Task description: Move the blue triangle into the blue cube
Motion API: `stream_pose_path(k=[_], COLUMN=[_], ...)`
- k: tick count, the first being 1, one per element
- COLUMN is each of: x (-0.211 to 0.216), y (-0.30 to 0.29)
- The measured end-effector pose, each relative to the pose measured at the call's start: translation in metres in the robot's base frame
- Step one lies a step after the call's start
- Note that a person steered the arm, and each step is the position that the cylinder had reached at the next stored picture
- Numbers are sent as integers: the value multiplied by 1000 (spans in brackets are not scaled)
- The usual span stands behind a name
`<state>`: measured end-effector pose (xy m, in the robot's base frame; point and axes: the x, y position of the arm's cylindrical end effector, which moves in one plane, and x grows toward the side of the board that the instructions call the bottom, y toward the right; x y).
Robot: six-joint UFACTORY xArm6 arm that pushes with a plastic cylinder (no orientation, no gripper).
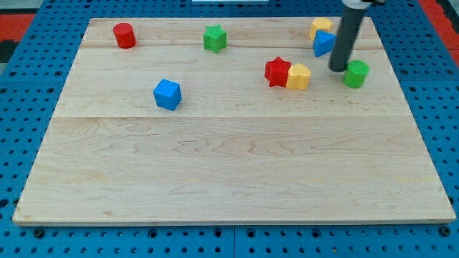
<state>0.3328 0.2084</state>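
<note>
Tip [338, 69] down on the board, just beside the blue triangle [323, 44].
My rod has no jaws and grasps nothing. Green cylinder [356, 73] sits just to the view's right of it; the blue cube [167, 94] lies well apart, toward the view's left.

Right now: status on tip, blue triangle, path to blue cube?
My tip just right of blue triangle, beside green block. Blue cube far left. Red star, yellow block near path.
</note>
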Motion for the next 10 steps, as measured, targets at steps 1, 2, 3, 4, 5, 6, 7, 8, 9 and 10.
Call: stream_pose_path(k=[1, 2, 3, 4, 5, 6, 7, 8, 9, 10], x=[-20, -52, -80, -72, -34, -13, 13, 41, 65, 90], y=[11, 10, 7, -40, -98, -111, -123, -167, -197, -246])
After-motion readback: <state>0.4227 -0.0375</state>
